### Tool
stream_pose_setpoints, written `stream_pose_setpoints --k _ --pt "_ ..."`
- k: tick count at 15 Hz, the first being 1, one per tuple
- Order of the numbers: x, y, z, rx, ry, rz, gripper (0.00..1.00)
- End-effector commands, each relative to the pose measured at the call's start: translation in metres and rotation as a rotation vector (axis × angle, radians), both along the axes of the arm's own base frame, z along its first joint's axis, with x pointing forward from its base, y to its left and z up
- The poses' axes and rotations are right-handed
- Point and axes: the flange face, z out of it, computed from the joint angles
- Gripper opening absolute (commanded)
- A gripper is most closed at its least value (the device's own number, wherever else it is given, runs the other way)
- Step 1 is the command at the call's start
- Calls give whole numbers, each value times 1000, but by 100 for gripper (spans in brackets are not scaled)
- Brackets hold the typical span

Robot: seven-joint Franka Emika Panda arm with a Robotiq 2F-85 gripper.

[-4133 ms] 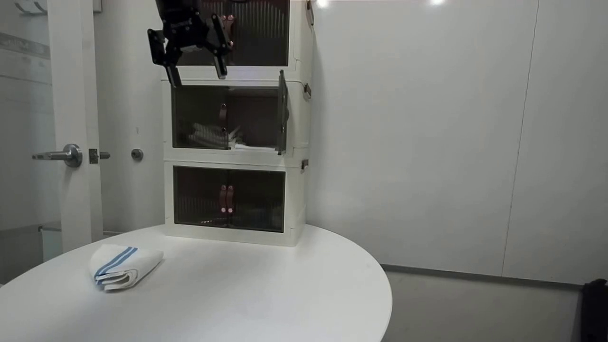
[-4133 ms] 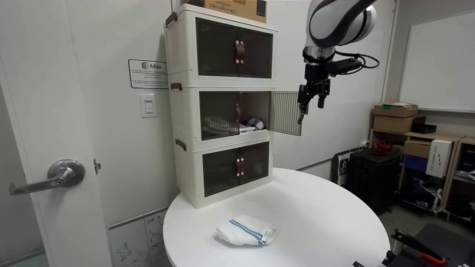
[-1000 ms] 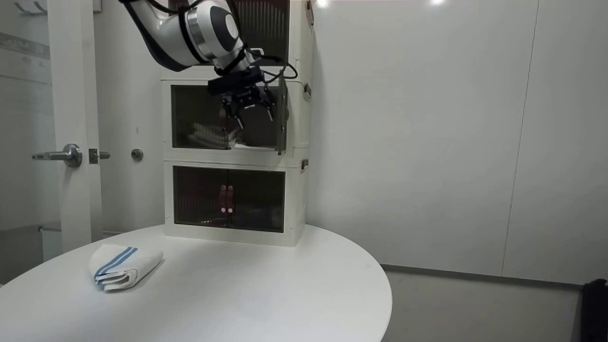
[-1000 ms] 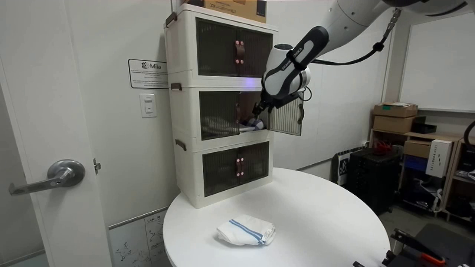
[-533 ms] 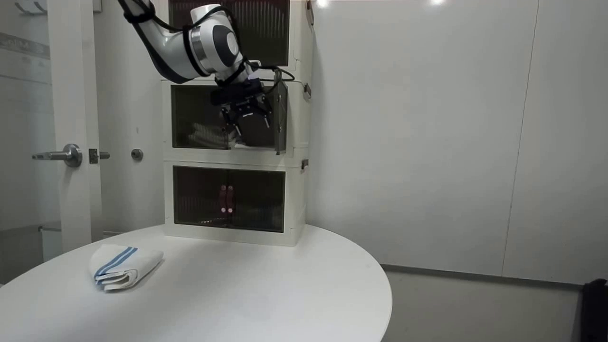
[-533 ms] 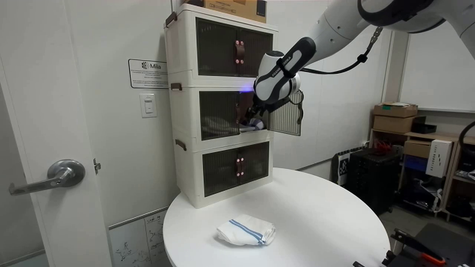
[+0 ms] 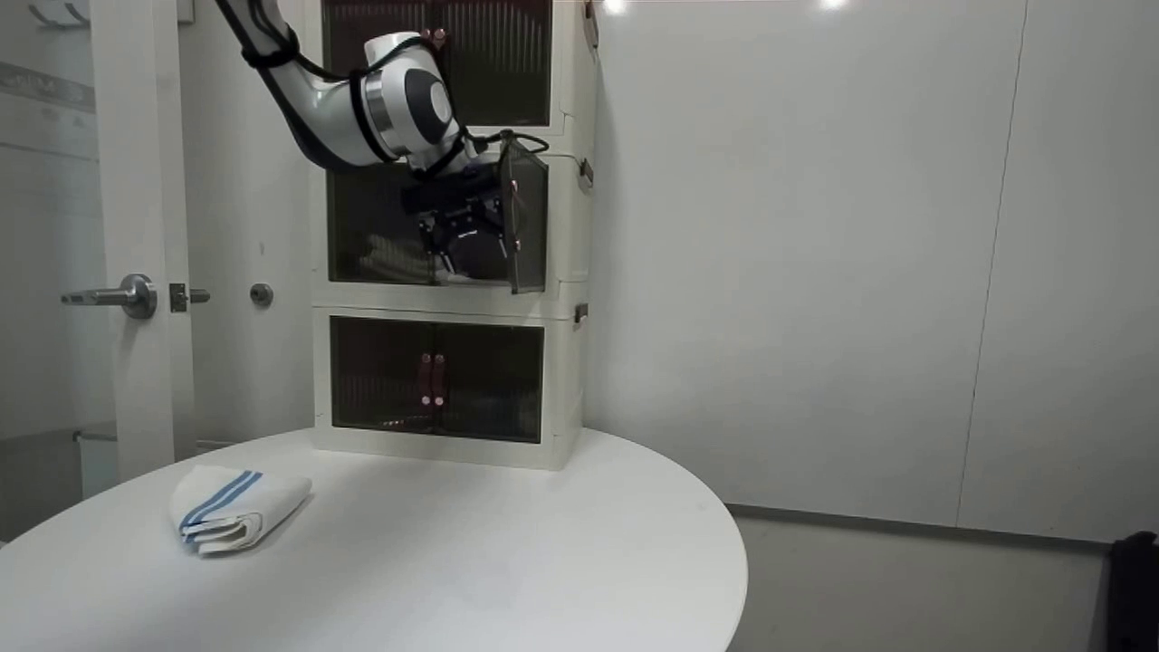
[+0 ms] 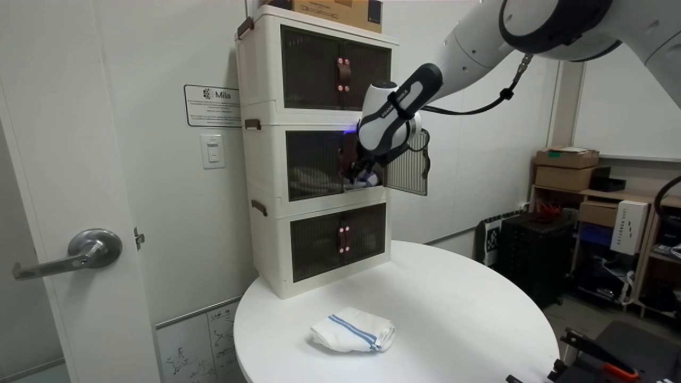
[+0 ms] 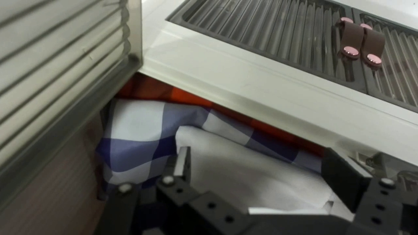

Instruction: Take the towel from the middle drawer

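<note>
The middle drawer is a cabinet compartment with its left door shut and its right door standing open. In the wrist view, a folded white towel lies inside it, on a blue-and-white checked cloth, with a red-orange cloth at the edge. The checked cloth also shows in an exterior view. My gripper is open at the compartment's opening, its fingers at either side of the white towel. I cannot tell whether they touch it. In an exterior view the gripper is partly behind the open door.
The open door stands close beside the gripper. The upper compartment and lower compartment have shut doors. Another folded white towel with blue stripes lies on the round white table. A cardboard box sits on top.
The gripper has come from in front of the cabinet to the middle compartment's opening, lately moving lower and further in. The open door has swung slightly toward shut. The table towel has not moved.
</note>
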Motion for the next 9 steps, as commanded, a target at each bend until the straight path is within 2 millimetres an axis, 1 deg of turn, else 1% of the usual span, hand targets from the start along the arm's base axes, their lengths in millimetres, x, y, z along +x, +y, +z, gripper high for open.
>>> stream_pose_setpoints --k 1,6,9 --pt "12 2 -5 -44 23 28 100" --pt "8 -5 -8 -95 83 12 100" --pt "2 -16 -4 -120 108 -21 100"
